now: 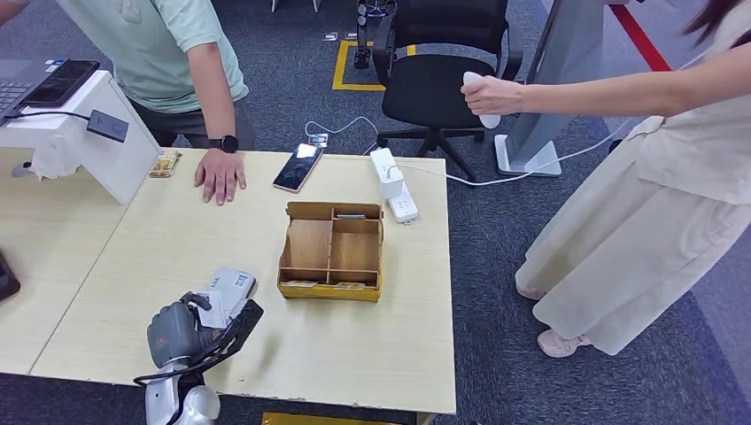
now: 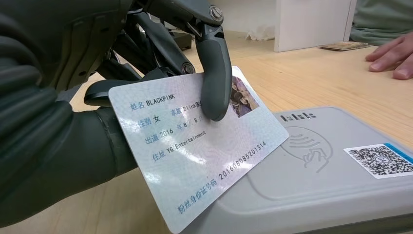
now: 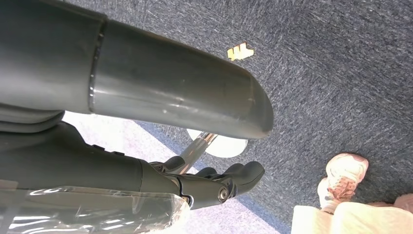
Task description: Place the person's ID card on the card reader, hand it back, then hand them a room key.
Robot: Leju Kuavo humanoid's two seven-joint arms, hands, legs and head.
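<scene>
At seven o'clock on the bench (image 1: 372, 354), our left hand (image 1: 181, 332) pinches the ID card (image 2: 195, 146) between thumb and one dark finger, its fingers (image 2: 214, 78) pressing the printed face. We hold the card tilted, its lower edge over the near end of the grey card reader (image 2: 331, 180), whether touching or just above we cannot tell; we judge this is so the chip side can settle flat on the reader's contactless mark. Our right hand (image 3: 214, 183) hangs beside us above the carpet, fingers curled in with nothing between them. Toward one o'clock of the reader stands a wooden organiser box (image 1: 332, 252) with several compartments; its front slots hold thin cards, probably the room keys, while the larger rear compartments look bare. A person's hand (image 1: 219, 174) rests flat on the bench at twelve o'clock, presumably waiting for the card.
</scene>
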